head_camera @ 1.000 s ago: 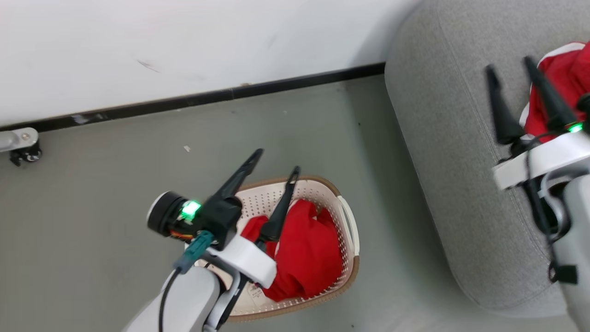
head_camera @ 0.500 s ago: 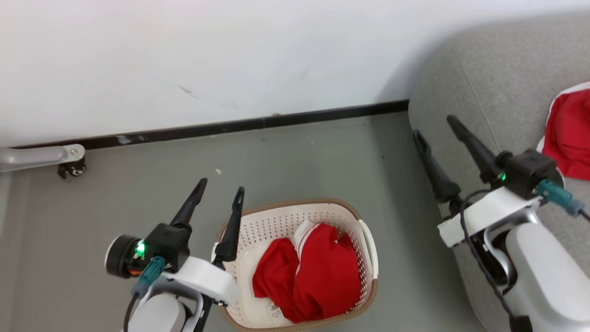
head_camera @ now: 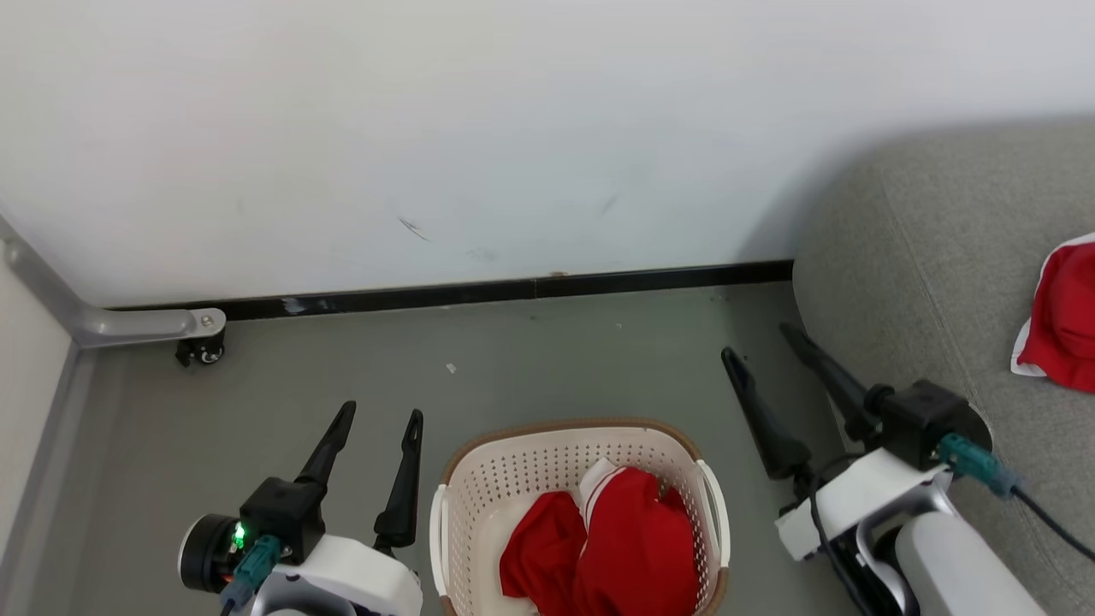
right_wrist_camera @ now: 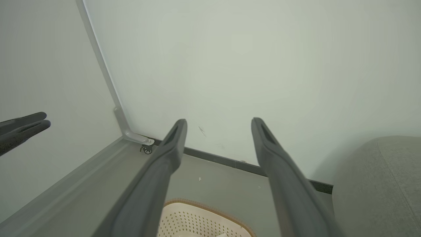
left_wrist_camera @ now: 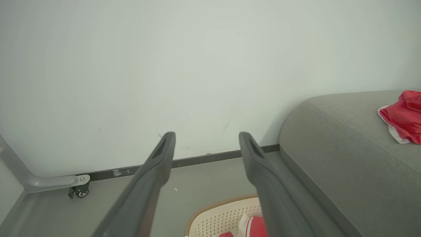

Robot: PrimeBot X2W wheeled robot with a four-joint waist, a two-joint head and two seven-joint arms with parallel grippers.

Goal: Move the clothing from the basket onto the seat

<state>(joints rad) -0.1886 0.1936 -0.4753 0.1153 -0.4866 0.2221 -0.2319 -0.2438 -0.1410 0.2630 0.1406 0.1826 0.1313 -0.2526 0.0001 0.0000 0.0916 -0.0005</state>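
Plainly, left gripper (head_camera: 381, 411), right gripper (head_camera: 757, 340), wide, empty

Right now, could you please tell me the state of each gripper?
Left gripper: open, holding nothing.
Right gripper: open, holding nothing.

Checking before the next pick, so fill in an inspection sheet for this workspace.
Surface: grey floor, the basket stands on it.
Job's things: red clothing lies in the basket; one red garment lies on the seat.
Clutter: one small pale speck on the floor.
Pincers: left pincer and right pincer both open, empty, either side of the basket.
Cables: black cable runs from a teal plug at the right wrist.
Surroundings: white wall, black baseboard, a caster on a grey frame.
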